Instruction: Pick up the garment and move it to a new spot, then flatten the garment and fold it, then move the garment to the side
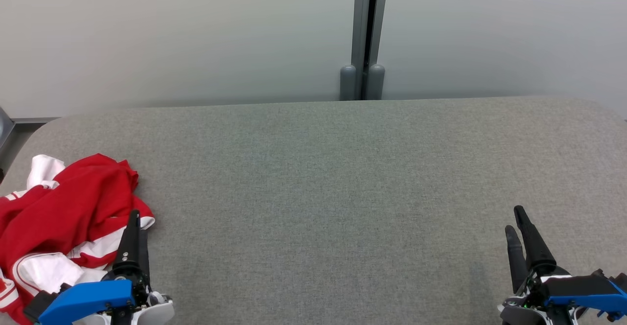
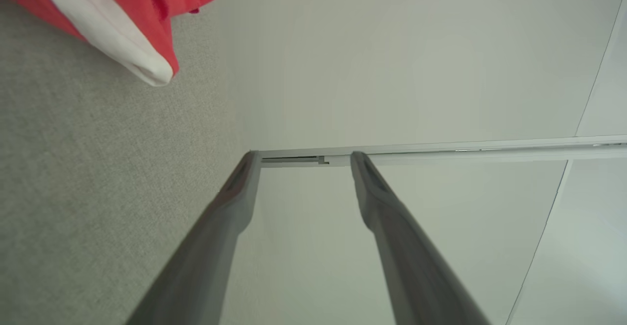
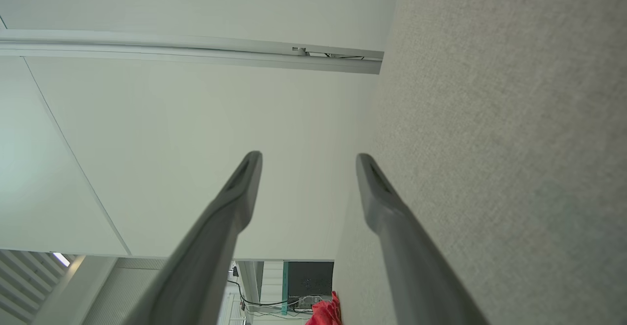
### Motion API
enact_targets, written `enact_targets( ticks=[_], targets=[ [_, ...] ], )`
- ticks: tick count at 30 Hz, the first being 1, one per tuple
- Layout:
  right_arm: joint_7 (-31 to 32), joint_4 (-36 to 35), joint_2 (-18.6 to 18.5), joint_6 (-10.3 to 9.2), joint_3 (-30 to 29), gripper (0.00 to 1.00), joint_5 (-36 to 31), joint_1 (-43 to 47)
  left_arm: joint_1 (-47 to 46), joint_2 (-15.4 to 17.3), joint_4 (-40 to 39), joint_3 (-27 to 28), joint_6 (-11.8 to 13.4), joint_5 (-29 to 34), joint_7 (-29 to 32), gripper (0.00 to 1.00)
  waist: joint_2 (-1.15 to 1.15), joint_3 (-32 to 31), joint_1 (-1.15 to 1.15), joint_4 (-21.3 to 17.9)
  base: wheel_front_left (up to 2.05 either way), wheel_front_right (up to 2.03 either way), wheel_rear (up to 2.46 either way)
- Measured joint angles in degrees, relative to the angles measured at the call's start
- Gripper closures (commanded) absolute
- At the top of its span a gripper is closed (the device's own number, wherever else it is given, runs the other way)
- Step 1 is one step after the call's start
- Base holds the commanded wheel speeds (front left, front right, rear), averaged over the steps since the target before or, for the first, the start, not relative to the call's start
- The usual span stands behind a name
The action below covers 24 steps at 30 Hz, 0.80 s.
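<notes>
A crumpled red and white garment (image 1: pixel 63 217) lies in a heap at the near left of the grey cloth-covered table (image 1: pixel 333 193). My left gripper (image 1: pixel 134 222) stands open at the heap's right edge, fingers pointing away from me, nothing between them. Its own view shows a red fold with a white hem (image 2: pixel 127 26) at the upper left, apart from the spread fingers (image 2: pixel 235 193). My right gripper (image 1: pixel 517 227) is open above the bare table at the near right, holding nothing. A small red bit of the garment (image 3: pixel 325 313) shows at the bottom of the right wrist view.
A pale wall stands behind the table, with a grey vertical post (image 1: pixel 365 36) at its middle. The table's far edge is rounded at both corners. A grey frame part (image 1: pixel 10 129) shows past the left corner.
</notes>
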Motion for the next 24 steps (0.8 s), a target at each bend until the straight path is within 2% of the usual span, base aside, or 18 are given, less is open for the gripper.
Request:
enact_targets(
  ticks=[13, 24],
  targets=[
    [-3.13, -2.9, -0.03, 0.01, 0.69, 0.0, -10.99, 0.1, -0.3, 0.1, -2.69, -1.22, 1.46, 12.12, -3.08, 0.0, 0.0, 0.05, 0.0, 0.26, 0.0, 0.0, 0.0],
    [-5.56, -5.04, -0.07, 0.01, 1.25, 0.0, -20.74, 0.17, -0.41, 0.19, -4.48, -3.28, 2.99, 25.94, -5.54, 0.0, 0.0, 0.04, 0.0, 0.56, 0.0, 0.0, 0.0]
  ],
)
